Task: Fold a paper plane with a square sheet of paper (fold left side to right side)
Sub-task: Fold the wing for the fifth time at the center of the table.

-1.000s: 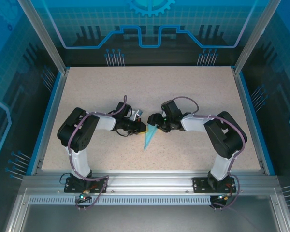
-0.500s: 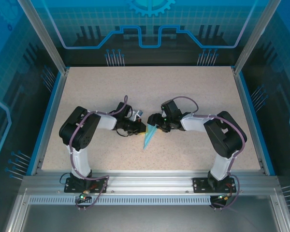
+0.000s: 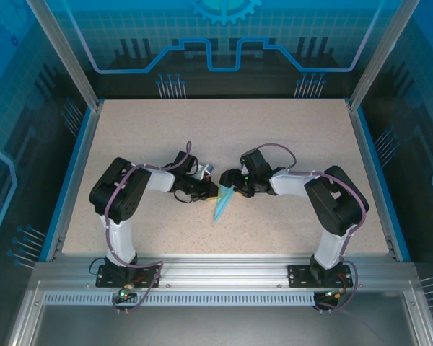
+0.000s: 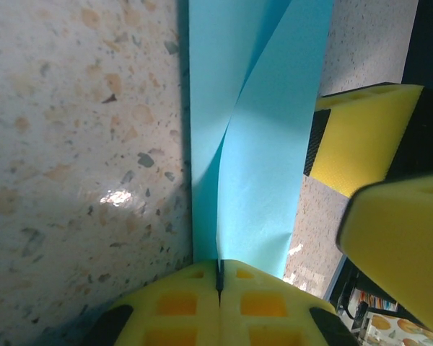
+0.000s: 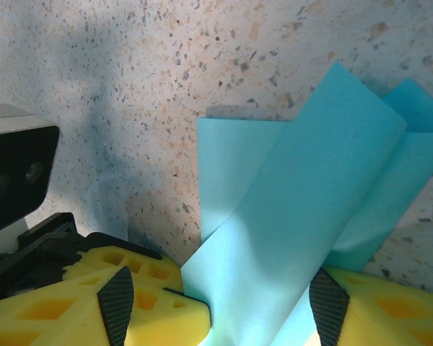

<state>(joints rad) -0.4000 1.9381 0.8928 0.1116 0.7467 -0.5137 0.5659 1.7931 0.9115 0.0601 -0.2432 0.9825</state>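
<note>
Left gripper (image 4: 219,285) is clamped on the plane (image 3: 222,205), jaws pressed together on the cyan edge in the left wrist view. Right gripper (image 5: 263,306) has its jaws well apart, and a loose flap rises between them unpinched. The top view gives more of the outline that the wrist views crop: a slim dart on the table (image 3: 289,137) between the two grippers. Its wide end is at the fingers, its long axis runs far to near, and its tip points at the near edge, slanted slightly left. The right wrist view shows overlapping, unflattened layers.
</note>
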